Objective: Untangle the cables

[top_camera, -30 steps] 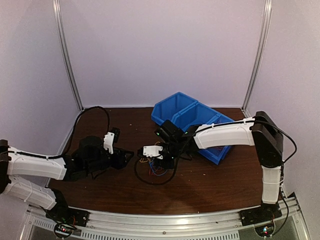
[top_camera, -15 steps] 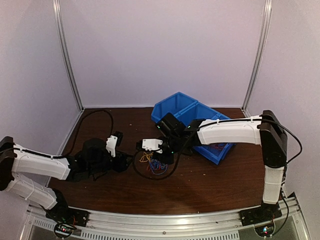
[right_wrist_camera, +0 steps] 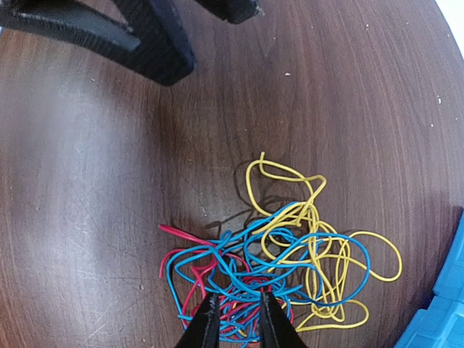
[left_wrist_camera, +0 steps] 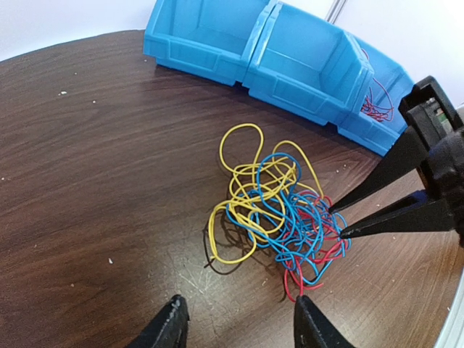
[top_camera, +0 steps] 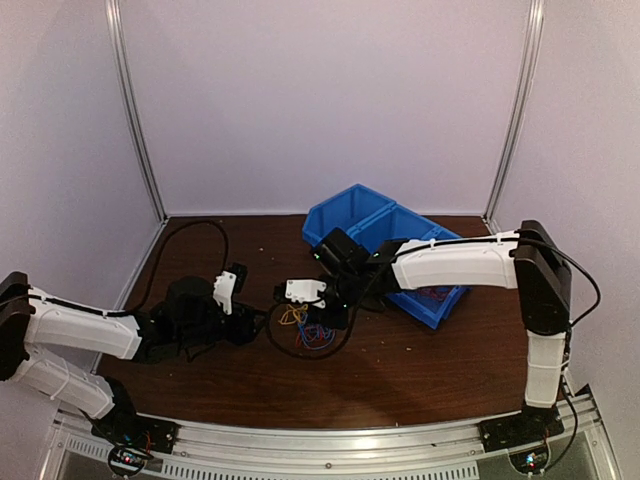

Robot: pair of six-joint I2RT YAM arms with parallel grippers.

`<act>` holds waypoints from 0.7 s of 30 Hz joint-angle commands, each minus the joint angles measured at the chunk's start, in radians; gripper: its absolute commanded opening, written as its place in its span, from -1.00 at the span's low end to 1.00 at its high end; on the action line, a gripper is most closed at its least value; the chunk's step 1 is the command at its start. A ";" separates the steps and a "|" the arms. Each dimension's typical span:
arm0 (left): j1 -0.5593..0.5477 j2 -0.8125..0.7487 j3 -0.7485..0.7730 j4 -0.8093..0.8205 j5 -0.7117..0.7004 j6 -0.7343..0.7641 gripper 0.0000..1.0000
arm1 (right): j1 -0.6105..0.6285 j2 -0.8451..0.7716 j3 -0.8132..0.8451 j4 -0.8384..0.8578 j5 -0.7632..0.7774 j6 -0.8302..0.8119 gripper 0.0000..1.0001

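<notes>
Left tool [left_wrist_camera: 239, 301] is gaping wide with nothing between its black fingers. The cables [left_wrist_camera: 279, 210] lie on the table [left_wrist_camera: 87, 181] just beyond it at 12 o'clock, apart from its tips.

Over to the right tool [left_wrist_camera: 336, 222], which comes into the left wrist view from 3 o'clock. Its two tapered black fingers are down at the tangle's 4 o'clock edge. From its own camera, the right tool [right_wrist_camera: 238, 297] has its jaws parted only a crack. Red and blue strands cross the narrow gap, and the rest of the bundle fans out toward 12 and 2 o'clock.

The cables are thin, glossy, round wire, all curves and loops. Yellow loops spread to the 10 and 12 o'clock side in the left wrist view. Blue loops are woven through the middle, and red ones are bunched under the right tool's tips.

From above, the heap [top_camera: 305, 325] sits mid-table, with the left tool [top_camera: 255, 318] at its 9 o'clock.

The table is dark brown wood grain, scuffed and dotted with pale specks. Blue plastic bins [left_wrist_camera: 304, 61], moulded and hard-edged, stand at 12 to 2 o'clock of the heap. A few red wires [left_wrist_camera: 373, 105] lie inside the farthest bin.
</notes>
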 commanded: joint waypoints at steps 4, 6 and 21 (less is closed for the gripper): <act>-0.003 -0.014 0.014 0.047 -0.006 0.017 0.02 | -0.012 0.016 0.019 -0.075 -0.095 -0.036 -0.45; -0.003 -0.010 0.010 0.054 -0.002 0.016 0.02 | -0.012 0.021 0.016 -0.074 -0.084 -0.033 -0.44; -0.003 -0.018 -0.003 0.063 -0.001 0.013 0.02 | -0.012 0.066 0.071 -0.077 -0.037 0.002 -0.94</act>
